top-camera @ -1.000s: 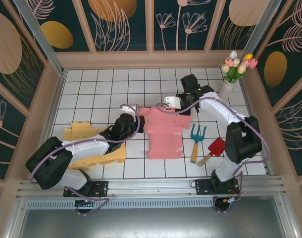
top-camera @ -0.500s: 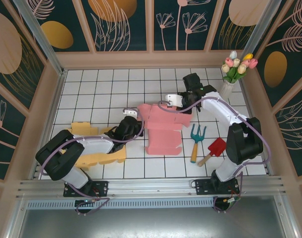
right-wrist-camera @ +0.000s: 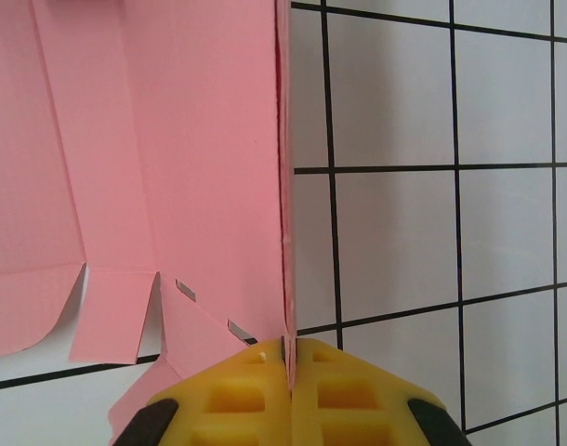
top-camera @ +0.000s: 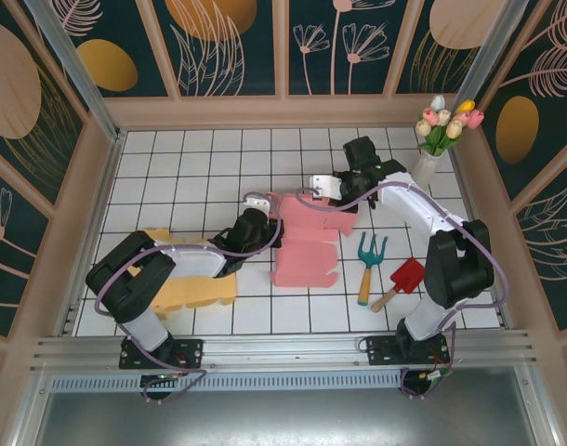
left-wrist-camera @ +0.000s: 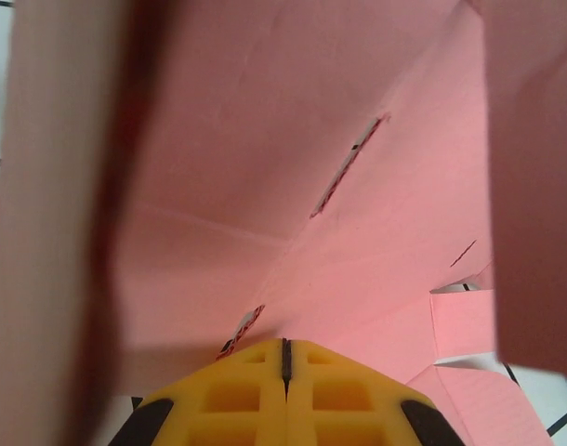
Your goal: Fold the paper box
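From my seat I count two arms, two claws, one pink sheet, one yellow sheet, two garden tools and one vase.

Nearest the bases, the yellow cut-out sheet (top-camera: 198, 290) lies flat on the white tiled table (top-camera: 191, 167), partly under the left arm. On the right side the red trowel (top-camera: 402, 282) lies just beside the teal hand fork (top-camera: 368, 265), both close to the right edge of the pink paper box (top-camera: 307, 246). The box sits mid-table between the two arms, half raised, its panels bent up rather than lying flat.

The overhead camera gives me that layout but not the fingertips. The wrist cameras do. The left gripper (left-wrist-camera: 285, 346) has its yellow fingers pressed together right at the pink sheet, which curves up over it, with slots cut in it. I cannot tell whether paper is pinched in that seam. The right gripper (right-wrist-camera: 285, 346) is clamped on the box's upright edge, which runs straight down into the line between its fingers.

Farthest off, the vase of tulips (top-camera: 432, 149) stands at the back right corner.
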Controlling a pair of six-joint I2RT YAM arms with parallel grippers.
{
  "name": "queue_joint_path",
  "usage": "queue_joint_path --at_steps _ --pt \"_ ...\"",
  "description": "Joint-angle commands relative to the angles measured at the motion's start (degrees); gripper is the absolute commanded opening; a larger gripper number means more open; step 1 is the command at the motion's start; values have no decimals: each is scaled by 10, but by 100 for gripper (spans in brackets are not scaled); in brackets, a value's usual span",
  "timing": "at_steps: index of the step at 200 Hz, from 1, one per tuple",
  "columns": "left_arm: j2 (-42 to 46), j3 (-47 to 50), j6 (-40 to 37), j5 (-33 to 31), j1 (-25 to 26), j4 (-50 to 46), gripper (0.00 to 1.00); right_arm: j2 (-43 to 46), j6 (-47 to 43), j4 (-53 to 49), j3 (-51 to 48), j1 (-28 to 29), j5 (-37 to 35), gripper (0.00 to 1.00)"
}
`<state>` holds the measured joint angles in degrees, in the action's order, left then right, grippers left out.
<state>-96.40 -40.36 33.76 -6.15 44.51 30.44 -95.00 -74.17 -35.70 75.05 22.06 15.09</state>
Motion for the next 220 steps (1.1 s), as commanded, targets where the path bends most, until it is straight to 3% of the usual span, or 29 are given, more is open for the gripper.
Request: queue_joint_path --at_steps 1,46,101,168,220 --pt "18 -4 5 -7 0 4 0 10 4 19 -14 -3 16 0" --pt "195 77 -17 -30 0 -11 0 44 -14 104 -65 6 -55 0" --pt "368 211 -58 -158 0 -9 0 112 -65 245 -166 47 -125 0" --pt "341 279 -78 -144 0 84 0 139 -106 417 -253 120 -191 0" --pt "269 275 -105 -136 0 137 0 118 -131 477 -295 129 -200 0"
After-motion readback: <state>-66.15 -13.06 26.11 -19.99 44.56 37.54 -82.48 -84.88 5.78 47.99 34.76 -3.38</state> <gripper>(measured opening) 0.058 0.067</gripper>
